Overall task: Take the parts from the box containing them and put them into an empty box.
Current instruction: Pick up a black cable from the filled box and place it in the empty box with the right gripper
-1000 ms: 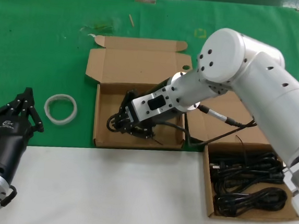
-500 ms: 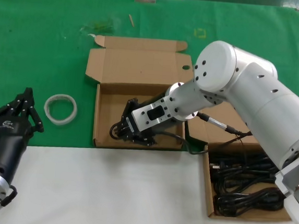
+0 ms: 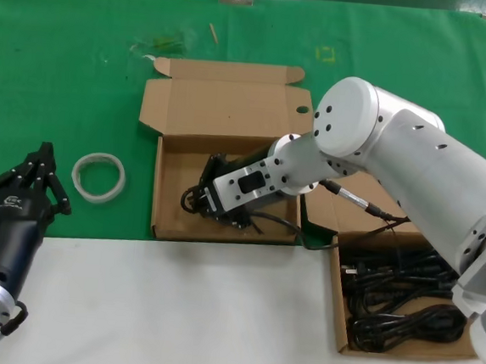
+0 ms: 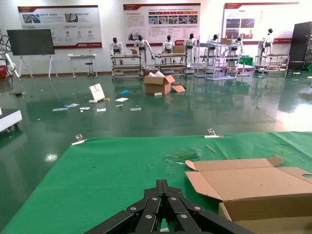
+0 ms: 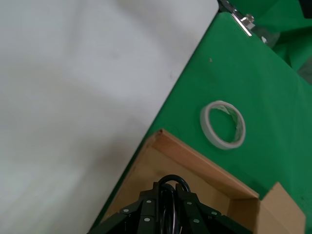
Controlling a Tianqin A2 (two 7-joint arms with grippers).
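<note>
Two brown cardboard boxes lie open. The right box [image 3: 338, 328] holds several black coiled cords [image 3: 400, 289]. My right gripper [image 3: 201, 197] is shut on one black cord bundle [image 3: 224, 208] and holds it low inside the left box [image 3: 168, 180], near its front left part. In the right wrist view the cord's loop [image 5: 174, 181] sticks out between the fingers above the box floor [image 5: 146, 170]. My right arm's own cable trails over the box's right wall. My left gripper [image 3: 43, 163] is shut and empty, parked at the left edge of the table.
A whitish translucent ring [image 3: 99, 176] lies on the green mat left of the left box; it also shows in the right wrist view [image 5: 223, 124]. The left box's lid [image 3: 224, 104] stands open at the back. White table surface [image 3: 172, 312] runs along the front.
My right gripper has sunk a little deeper into the left box with the cord bundle, and the arm has shifted slightly left. The left arm has not moved.
</note>
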